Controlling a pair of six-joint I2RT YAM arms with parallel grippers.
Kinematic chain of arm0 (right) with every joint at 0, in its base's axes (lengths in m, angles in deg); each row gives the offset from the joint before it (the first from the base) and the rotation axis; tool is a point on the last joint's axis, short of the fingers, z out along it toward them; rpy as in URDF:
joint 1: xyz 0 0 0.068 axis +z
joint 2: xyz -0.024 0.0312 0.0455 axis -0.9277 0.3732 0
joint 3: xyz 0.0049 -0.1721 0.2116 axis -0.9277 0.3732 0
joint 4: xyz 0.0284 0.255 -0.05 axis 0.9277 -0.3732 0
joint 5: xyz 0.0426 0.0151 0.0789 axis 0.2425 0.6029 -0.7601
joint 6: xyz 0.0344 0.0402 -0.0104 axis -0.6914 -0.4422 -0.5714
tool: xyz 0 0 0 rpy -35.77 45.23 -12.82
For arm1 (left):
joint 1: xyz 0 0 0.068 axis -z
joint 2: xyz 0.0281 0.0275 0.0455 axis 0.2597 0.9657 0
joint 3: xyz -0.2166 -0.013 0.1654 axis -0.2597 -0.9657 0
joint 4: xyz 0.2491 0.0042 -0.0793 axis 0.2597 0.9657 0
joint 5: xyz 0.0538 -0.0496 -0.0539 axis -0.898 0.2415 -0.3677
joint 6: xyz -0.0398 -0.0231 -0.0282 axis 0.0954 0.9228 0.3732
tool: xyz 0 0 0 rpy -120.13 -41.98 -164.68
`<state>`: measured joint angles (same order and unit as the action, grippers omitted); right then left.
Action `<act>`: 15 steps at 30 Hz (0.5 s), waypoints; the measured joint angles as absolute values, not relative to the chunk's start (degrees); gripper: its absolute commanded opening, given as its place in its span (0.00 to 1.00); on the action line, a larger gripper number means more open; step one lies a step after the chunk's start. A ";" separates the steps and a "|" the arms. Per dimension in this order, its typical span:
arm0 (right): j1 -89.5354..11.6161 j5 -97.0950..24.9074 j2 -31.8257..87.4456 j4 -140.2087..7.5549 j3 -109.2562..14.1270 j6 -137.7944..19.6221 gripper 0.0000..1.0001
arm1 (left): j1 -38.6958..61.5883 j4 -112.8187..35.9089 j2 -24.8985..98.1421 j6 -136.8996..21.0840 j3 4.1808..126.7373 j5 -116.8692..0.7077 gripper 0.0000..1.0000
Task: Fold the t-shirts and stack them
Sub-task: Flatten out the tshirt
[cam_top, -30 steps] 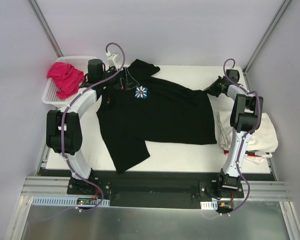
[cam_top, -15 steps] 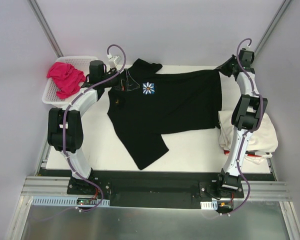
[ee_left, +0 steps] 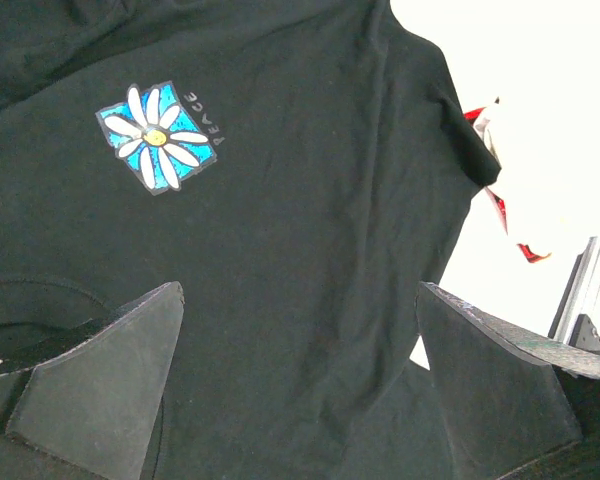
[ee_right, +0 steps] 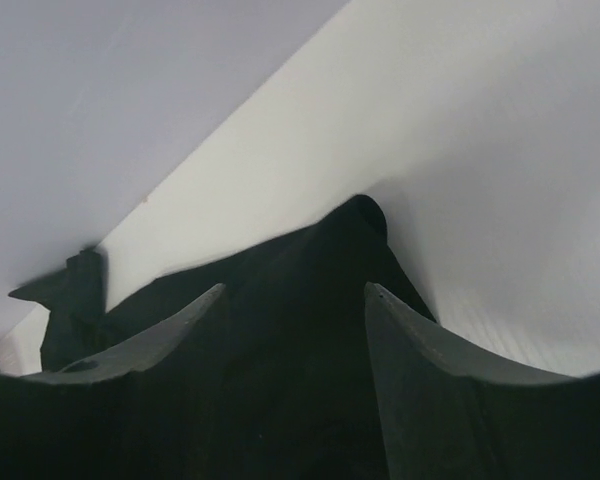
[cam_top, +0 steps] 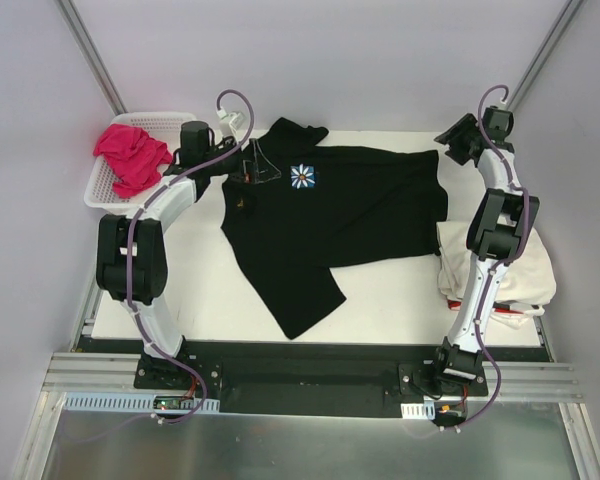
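The black t-shirt [cam_top: 330, 215] lies spread on the table [cam_top: 380, 290]. The left pincer [ee_left: 298, 300] hangs wide open above the shirt's neck, with the daisy [ee_left: 157, 137] just ahead of it. The right pincer [ee_right: 295, 290] is open, the shirt's corner just below it. Cream t-shirts [cam_top: 525, 265] are piled on the near right side

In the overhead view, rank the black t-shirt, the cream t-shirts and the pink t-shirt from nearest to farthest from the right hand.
From the right hand:
1. black t-shirt, its far right corner right beside the hand.
2. cream t-shirts, stacked on the near right side.
3. pink t-shirt, in the basket at far left.
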<state>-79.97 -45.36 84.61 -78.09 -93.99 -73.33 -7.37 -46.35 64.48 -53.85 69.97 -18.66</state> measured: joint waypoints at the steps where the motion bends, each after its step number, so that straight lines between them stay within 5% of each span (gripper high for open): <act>1: -80.01 -45.34 84.59 -77.96 -93.25 -73.20 0.59 | -7.22 -46.42 64.81 -53.85 70.08 -18.57 0.99; 15: -80.27 -46.93 72.20 -72.98 -76.46 -73.51 0.53 | -5.27 -54.68 92.50 -41.91 83.70 -15.82 0.99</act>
<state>-80.27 -46.93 72.20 -72.98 -76.46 -73.51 -5.27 -54.68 92.50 -41.91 83.70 -15.82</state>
